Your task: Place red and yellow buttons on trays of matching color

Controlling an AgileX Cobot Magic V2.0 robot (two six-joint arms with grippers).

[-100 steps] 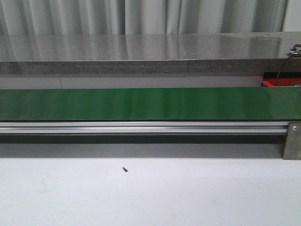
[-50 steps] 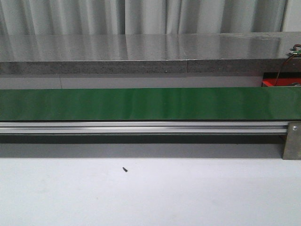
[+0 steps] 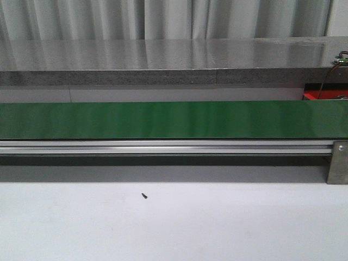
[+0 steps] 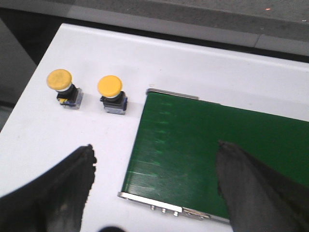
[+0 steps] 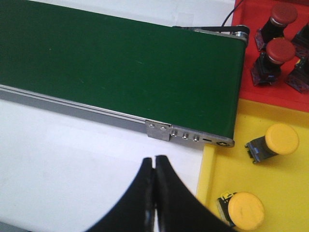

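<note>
At the left end of the line, two yellow buttons stand upright on the white table, just beside the end of the green conveyor belt: the outer yellow button and the inner yellow button, near each other but apart. The left gripper hangs above them with its fingers spread wide and nothing between them. Across the front view the belt carries nothing, and neither arm shows there. At the right end, the right gripper hovers over bare table with its fingers pressed together, holding nothing. Beyond the belt's end lies the yellow tray, with two yellow buttons standing upright in it, one nearer the belt and one close by the gripper. The red tray adjoins it and holds at least two red buttons; darker items at its edge cannot be identified. Judgement: the sorting is part done, with two yellow buttons still at the left. The next move calls for the left gripper to descend over one of them and close on its body.
</note>
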